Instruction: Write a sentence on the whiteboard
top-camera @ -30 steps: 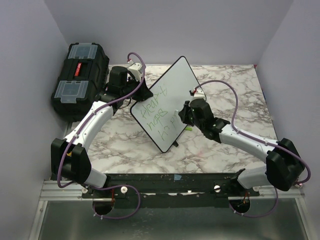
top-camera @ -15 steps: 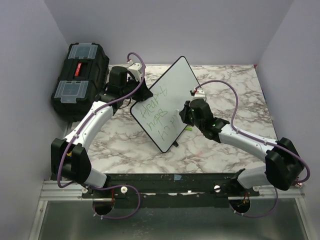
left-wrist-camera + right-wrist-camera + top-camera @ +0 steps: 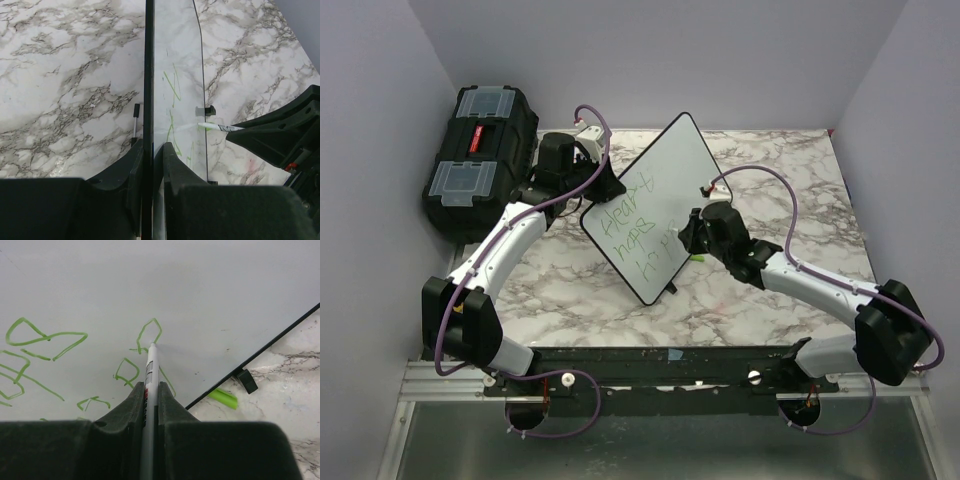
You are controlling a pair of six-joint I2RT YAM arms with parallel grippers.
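Seen from above: whiteboard (image 3: 665,190) in the middle of the table (image 3: 790,200), standing on its lower edge, leaning back and turned diagonally. Clamped along its left edge by the left gripper (image 3: 152,150), closed down tight on the thin black rim. On the other side, right gripper (image 3: 150,390) shut fully around a slim white marker (image 3: 150,365), with the tip pressed to the board's face at the right end of the bottom line.

Green sentence (image 3: 635,235) in three slanted lines across the lower part of the board; too loosely drawn to read with certainty. Upper part of the board bare.

Judging from this: well advanced. Two lines probably finished, third under way, with a closed, loop-shaped letter right at the tip. No telling how many letters are left to write; plenty of blank space beyond the tip on that line.

Small green cap (image 3: 223,398) lying on the table just past the board's lower edge. Black toolbox (image 3: 480,150) at the far left, well apart from the work.
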